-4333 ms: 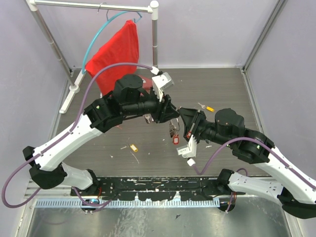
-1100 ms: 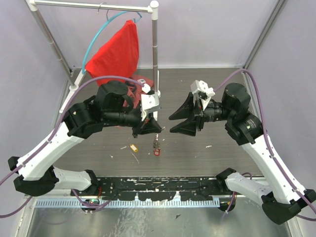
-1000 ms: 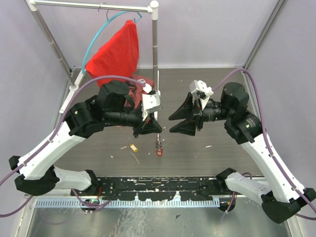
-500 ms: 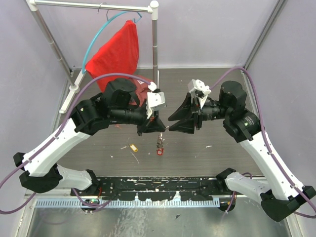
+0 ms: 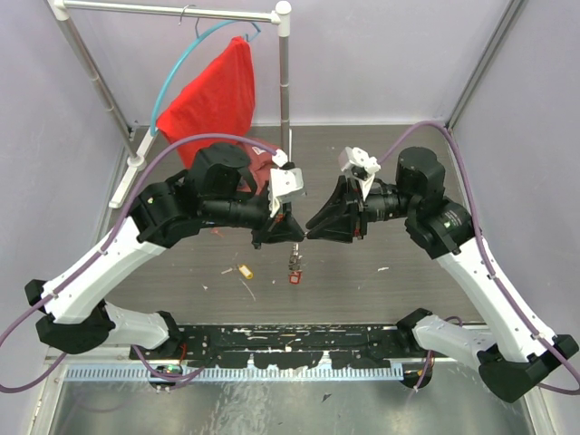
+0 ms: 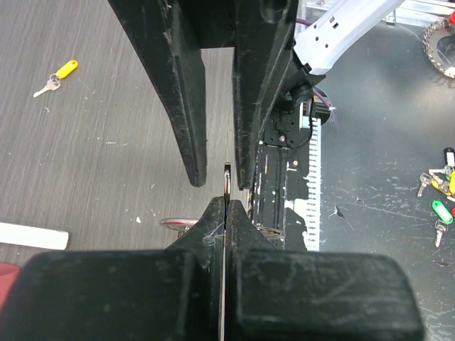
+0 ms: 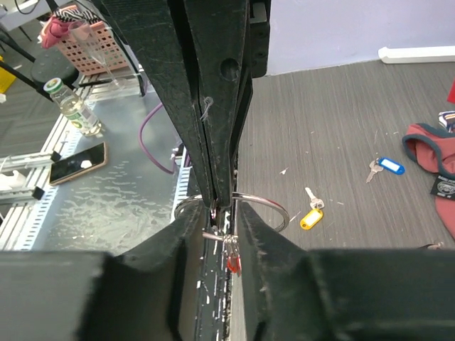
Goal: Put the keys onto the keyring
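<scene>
My left gripper [image 5: 295, 239] is shut on the thin silver keyring [image 7: 264, 202], held above the table. It pinches the ring edge-on in its own view [image 6: 227, 176]. A few keys with a red tag [image 5: 294, 275] hang from the ring [image 7: 231, 260]. My right gripper [image 5: 310, 233] faces the left one tip to tip. Its jaws stand narrowly apart on either side of the ring and the left fingertips [image 7: 222, 192], without visibly touching. A loose yellow-tagged key [image 5: 245, 270] lies on the table, and a blue-tagged key [image 7: 387, 165] lies further off.
A clothes rack pole [image 5: 285, 82] stands just behind the grippers, with a red cloth [image 5: 213, 91] on a teal hanger. A dark red garment [image 7: 430, 153] lies on the table. More coloured keys [image 6: 441, 192] lie beyond the near rail.
My right gripper has moved left up to the left gripper's tip and its jaws have narrowed around the ring. The left arm shifted slightly right, still holding the ring.
</scene>
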Available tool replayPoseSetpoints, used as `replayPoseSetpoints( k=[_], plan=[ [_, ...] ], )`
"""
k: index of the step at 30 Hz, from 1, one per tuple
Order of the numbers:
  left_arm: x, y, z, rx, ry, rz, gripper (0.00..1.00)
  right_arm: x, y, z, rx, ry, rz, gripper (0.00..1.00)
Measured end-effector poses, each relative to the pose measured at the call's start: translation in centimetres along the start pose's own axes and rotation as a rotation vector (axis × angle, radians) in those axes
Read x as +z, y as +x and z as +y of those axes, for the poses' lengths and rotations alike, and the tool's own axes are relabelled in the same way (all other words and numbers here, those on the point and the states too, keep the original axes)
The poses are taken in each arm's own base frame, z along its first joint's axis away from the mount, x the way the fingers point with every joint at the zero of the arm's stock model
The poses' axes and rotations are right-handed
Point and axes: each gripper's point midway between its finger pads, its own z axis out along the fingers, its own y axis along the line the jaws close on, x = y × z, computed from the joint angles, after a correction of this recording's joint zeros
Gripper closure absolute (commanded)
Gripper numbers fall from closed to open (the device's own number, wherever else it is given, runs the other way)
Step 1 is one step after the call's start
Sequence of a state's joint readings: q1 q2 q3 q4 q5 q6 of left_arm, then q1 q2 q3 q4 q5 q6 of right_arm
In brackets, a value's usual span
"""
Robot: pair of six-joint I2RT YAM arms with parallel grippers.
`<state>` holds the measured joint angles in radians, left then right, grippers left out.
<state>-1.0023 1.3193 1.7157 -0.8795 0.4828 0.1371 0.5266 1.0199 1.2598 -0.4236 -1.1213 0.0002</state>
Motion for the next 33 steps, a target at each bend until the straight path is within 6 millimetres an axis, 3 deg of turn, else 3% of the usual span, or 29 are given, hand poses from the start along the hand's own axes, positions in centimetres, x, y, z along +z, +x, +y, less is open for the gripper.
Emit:
replayPoseSetpoints(
  k=[2,4,6,8,14,18,20,26,33],
  plan=[
    [0.0,-0.1,0.0,0.001,-0.001,-0.001,1.00,0.1,0.1,0.0,0.006,-0.004,0.006,0.81],
    [-0.1,-0.1,0.0,0.002,-0.002,-0.002,1.00,0.1,0.1,0.0,0.010,-0.009,0.010,0.95],
    [-0.1,-0.1,0.1,0.001,-0.005,-0.001,0.99,0.1,0.1,0.1,0.005,-0.014,0.012,0.99],
    [-0.1,-0.1,0.0,0.001,-0.004,-0.001,0.89,0.1,0.1,0.1,0.001,-0.015,0.012,0.99],
    [-0.3,-0.4,0.3,0.005,-0.027,-0.015,0.40,0.1,-0.1,-0.5,0.019,0.029,0.008,0.99],
    [-1.6,-1.2,0.8,0.010,-0.093,-0.065,0.31,0.0,-0.3,-1.9,0.050,0.118,0.000,0.99],
    [-2.5,-1.6,0.9,0.014,-0.128,-0.100,0.20,-0.1,-0.5,-2.7,0.071,0.172,-0.010,0.99],
    [-4.4,-2.8,1.7,0.015,-0.246,-0.205,0.14,-0.4,-1.0,-4.5,0.146,0.301,-0.046,0.99],
    [-4.2,-3.1,1.9,0.129,-0.408,-0.227,0.15,-0.9,-2.4,-5.5,0.243,0.396,-0.105,0.99]
  ],
)
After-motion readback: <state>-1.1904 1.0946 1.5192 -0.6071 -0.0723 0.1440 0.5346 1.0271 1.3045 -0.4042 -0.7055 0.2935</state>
